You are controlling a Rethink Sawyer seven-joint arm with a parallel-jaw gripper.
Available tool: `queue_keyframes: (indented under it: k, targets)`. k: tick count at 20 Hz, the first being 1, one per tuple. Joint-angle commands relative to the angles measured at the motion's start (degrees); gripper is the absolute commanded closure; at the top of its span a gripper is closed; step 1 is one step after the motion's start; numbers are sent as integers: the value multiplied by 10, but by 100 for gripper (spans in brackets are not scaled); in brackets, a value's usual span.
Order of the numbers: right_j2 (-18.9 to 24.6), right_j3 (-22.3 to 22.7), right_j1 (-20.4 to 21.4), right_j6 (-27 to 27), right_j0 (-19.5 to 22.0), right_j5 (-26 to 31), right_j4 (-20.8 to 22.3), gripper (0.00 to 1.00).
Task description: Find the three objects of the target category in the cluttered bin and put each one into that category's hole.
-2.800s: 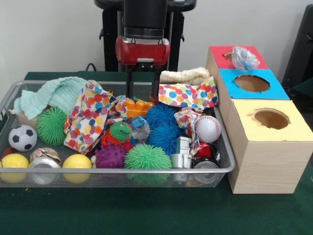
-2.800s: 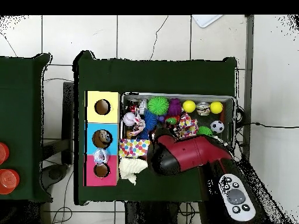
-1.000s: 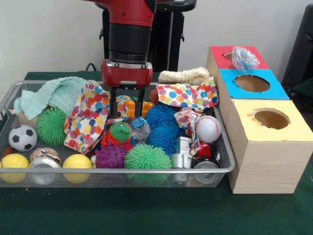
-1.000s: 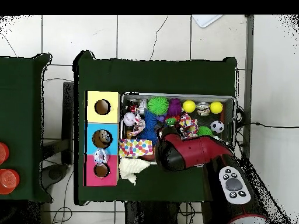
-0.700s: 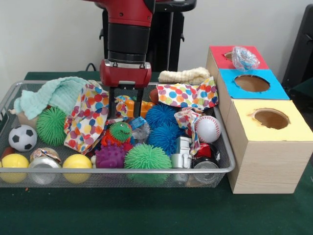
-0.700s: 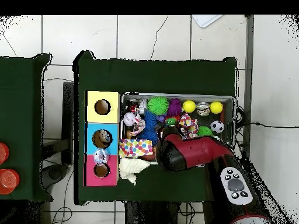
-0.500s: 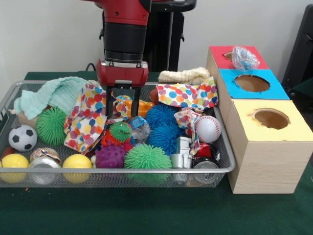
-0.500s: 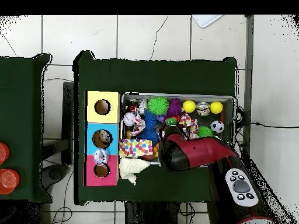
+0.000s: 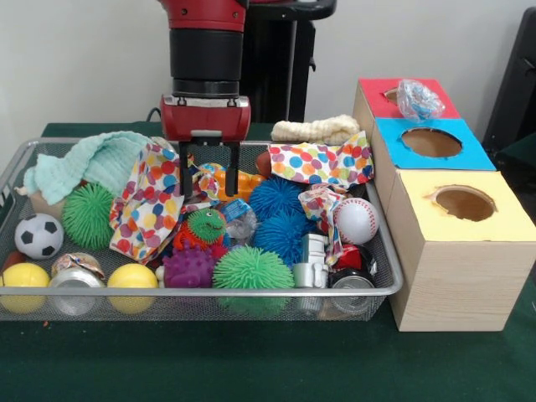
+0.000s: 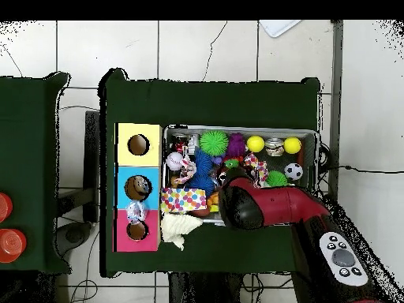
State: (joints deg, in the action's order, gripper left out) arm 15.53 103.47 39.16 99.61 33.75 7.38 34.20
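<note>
A dark green cloth covers the table, which stands on a floor of pale tiles; behind it in the front view is a plain light wall. A second green-covered table sits off to one side in the overhead view, with two red round things at its edge.

On the cloth rests a wire mesh bin heaped with toys and cloth. Just beside it stand three boxes in a row, each with a round hole on top: a yellow-topped box nearest the camera in the front view, a blue-topped box in the middle, and a red-topped box farthest back. A crumpled clear plastic wrapper lies on the red top, beside its hole.

The gripper hangs over the back middle of the bin, its two dark fingers spread apart with a fold of the polka-dot cloth and an orange plastic toy between and below them; they pinch nothing that can be made out.

Inside the bin lie a mint green knitted cloth, a soccer ball, two yellow balls, a baseball, blue spiky balls, green spiky balls, a purple spiky ball and a silver toy robot. Which category is the target cannot be told.
</note>
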Motion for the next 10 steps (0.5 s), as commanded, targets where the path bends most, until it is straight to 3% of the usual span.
queue_keyframes:
  k: [1,10]
  targets:
    - [66,42,4,43,3,39,-32,0]
    - [54,40,-6,57,-19,30,-49,0]
